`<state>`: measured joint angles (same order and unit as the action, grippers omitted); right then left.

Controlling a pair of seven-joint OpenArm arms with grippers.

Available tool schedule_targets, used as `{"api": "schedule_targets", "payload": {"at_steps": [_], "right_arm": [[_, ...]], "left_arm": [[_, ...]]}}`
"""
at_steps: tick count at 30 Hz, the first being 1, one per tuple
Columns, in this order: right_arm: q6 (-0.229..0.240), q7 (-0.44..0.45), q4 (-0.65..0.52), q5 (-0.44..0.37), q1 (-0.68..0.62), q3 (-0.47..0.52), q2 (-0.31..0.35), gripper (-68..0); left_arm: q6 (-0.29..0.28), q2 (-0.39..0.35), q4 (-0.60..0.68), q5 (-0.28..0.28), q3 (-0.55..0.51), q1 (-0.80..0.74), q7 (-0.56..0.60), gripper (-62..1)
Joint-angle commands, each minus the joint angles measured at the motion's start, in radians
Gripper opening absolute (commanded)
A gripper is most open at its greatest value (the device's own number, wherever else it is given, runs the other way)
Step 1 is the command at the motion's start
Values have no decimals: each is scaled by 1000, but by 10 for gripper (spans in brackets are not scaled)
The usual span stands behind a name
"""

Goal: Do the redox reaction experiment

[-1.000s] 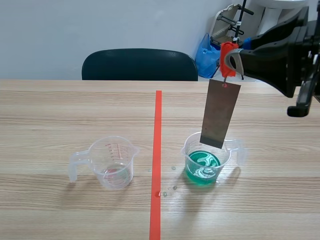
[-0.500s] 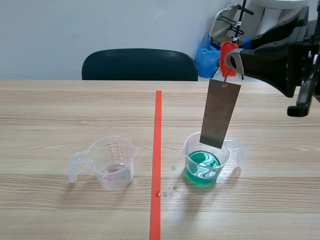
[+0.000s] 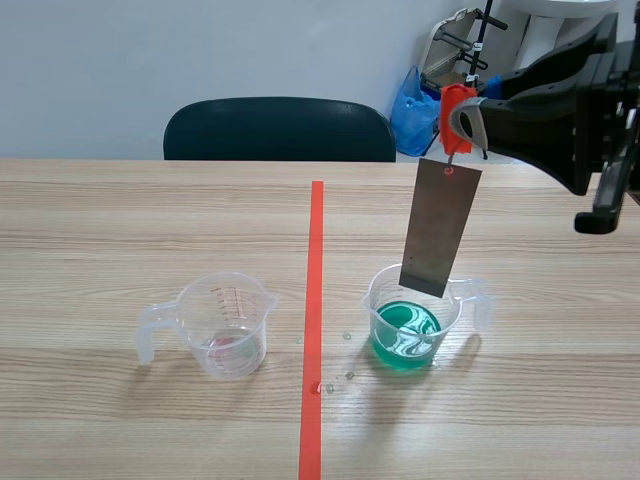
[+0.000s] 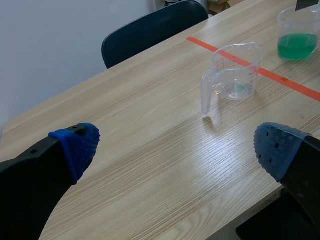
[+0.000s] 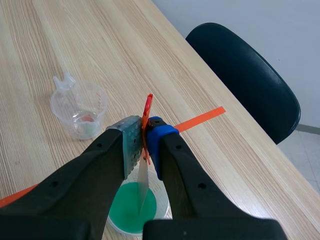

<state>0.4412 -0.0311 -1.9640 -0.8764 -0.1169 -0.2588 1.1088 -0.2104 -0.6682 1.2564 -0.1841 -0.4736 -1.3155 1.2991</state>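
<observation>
Over the last second nothing has changed place; only the pale swirl on the green liquid has altered its pattern a little, and the right arm still holds its load where it was. The metal plate (image 3: pixel 440 228) is a flat, dull grey-brown strip with a small hole at its top edge, hanging slightly tilted from an orange-red clip (image 3: pixel 455 117). Its lower edge sits at the mouth of the clear beaker of green liquid (image 3: pixel 412 318), on the right of the tape line (image 3: pixel 313 320); I cannot tell whether it touches the liquid. On the other side of the line stands a second clear beaker (image 3: pixel 222 322), nearly empty, its handle pointing away from the tape. It carries red graduation marks on its wall, too small to read. A few droplets (image 3: pixel 340 375) lie on the wooden table (image 3: pixel 120 230) between the two beakers. The right gripper (image 5: pixel 145 145) comes in high from the right, its pads pressed on the clip from both sides, straight above the green beaker. The left gripper (image 4: pixel 177 147) hovers high over the table's near edge, well apart from both beakers, with its blue pads (image 4: pixel 80 145) spread wide and nothing between them.
</observation>
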Motion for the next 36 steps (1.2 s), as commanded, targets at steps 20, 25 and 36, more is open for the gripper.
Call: {"api": "schedule_targets", "payload": {"at_steps": [20, 25, 36], "right_arm": [[-3, 12, -16, -10, 12, 18, 16, -667], [-3, 12, -16, -10, 12, 18, 16, -667], [-3, 11, -16, -10, 12, 18, 16, -667]], "left_arm": [[2, 3, 7, -13, 0, -1, 66, 14], [2, 3, 7, -13, 0, -1, 66, 14], [2, 3, 7, -13, 0, -1, 65, 14]]}}
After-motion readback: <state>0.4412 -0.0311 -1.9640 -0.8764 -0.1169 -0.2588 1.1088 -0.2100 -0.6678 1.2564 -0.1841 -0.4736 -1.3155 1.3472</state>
